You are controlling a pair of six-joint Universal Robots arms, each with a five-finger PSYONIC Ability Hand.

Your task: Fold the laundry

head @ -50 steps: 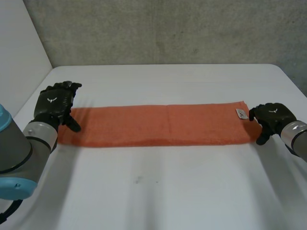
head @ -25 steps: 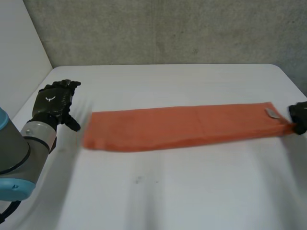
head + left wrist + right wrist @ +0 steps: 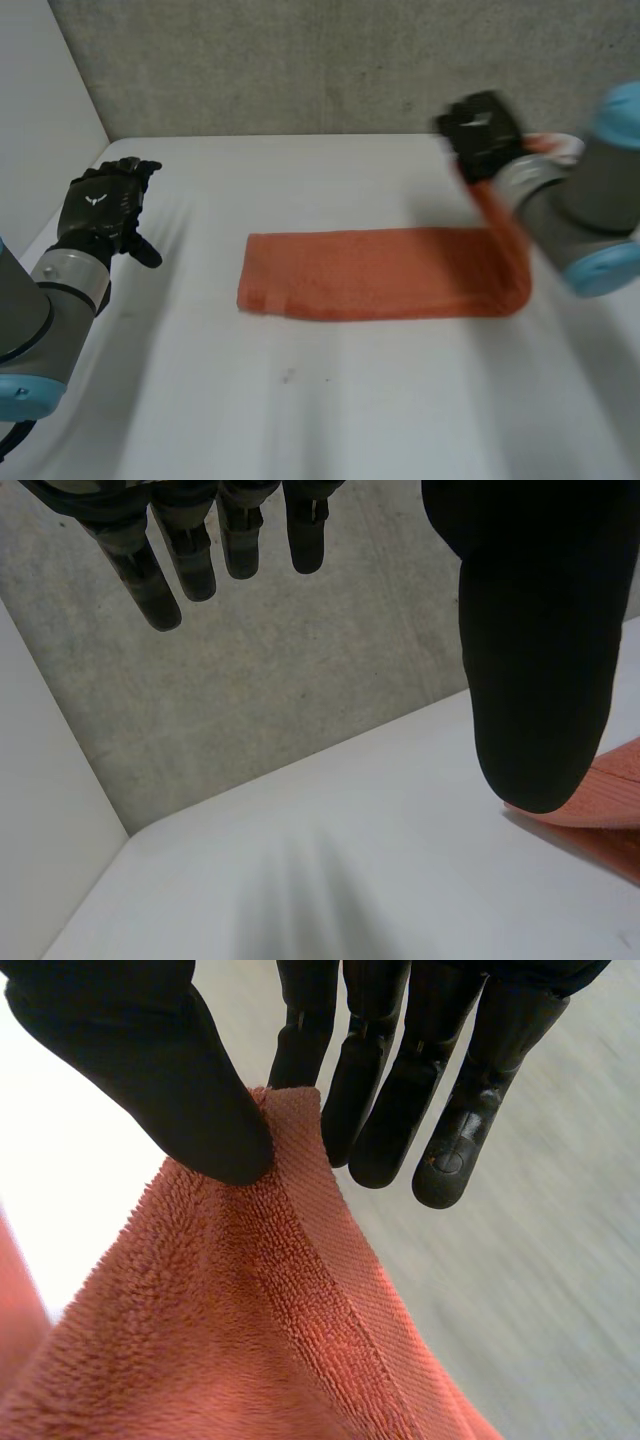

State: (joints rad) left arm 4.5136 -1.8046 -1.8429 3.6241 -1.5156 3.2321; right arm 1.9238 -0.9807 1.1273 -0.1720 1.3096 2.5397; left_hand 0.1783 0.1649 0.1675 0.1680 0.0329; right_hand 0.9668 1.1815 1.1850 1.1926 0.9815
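A long orange towel [image 3: 370,273] lies across the middle of the white table [image 3: 330,400], its right end lifted off the surface. My right hand [image 3: 482,132] holds that raised end high near the table's back edge. In the right wrist view the thumb [image 3: 160,1070] and fingers [image 3: 385,1070] pinch the hemmed end of the towel [image 3: 250,1330]. My left hand [image 3: 100,205] hovers open over the table's left side, well apart from the towel's left end. In the left wrist view its straight fingers [image 3: 200,550] and thumb [image 3: 535,650] hold nothing, and a bit of towel [image 3: 615,795] lies beyond the thumb.
A concrete wall [image 3: 330,60] runs behind the table. A white panel [image 3: 40,120] stands at the left. The table's front half is bare white surface.
My right hand closed on the towel's right end, dragged the towel to the right, then lifted that end up and back over it. The left hand stayed open and shifted slightly.
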